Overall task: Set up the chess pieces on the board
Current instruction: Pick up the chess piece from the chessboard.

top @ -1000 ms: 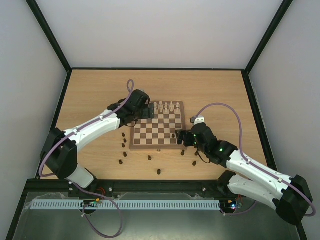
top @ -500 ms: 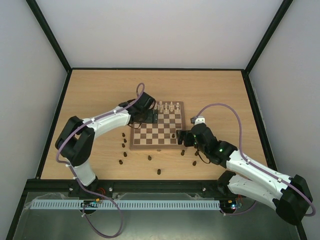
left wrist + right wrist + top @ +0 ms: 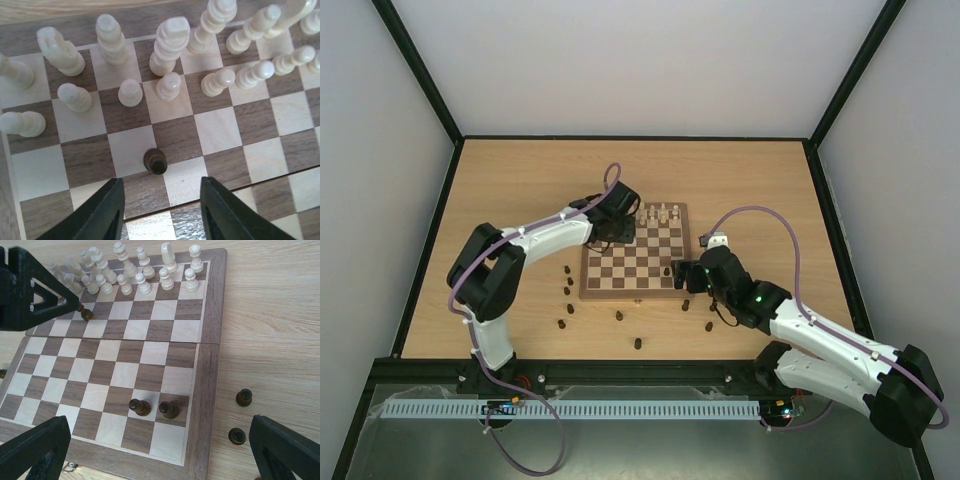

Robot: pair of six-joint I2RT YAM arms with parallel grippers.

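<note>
The board (image 3: 632,294) lies mid-table. Pale chess pieces (image 3: 655,213) fill its far two rows (image 3: 170,40) (image 3: 135,270). My left gripper (image 3: 625,228) hovers over the far left corner. Its jaws (image 3: 161,182) stand partly apart with nothing between them. One dark pawn (image 3: 155,161) stands on the board just ahead of the fingertips, also showing in the right wrist view (image 3: 86,314). My right gripper (image 3: 688,275) is wide open (image 3: 160,445) over the near right corner. Two dark pawns (image 3: 140,406) (image 3: 169,410) stand below it on the board.
Loose dark pieces lie on the table: a few left of the board (image 3: 568,289), others in front of it (image 3: 619,315) (image 3: 637,344), and two by its right edge (image 3: 244,397) (image 3: 237,435). A black frame (image 3: 620,137) rims the table.
My left arm has swung slightly right, still over the board's far left corner, and its jaws have narrowed. The right arm has barely moved.
</note>
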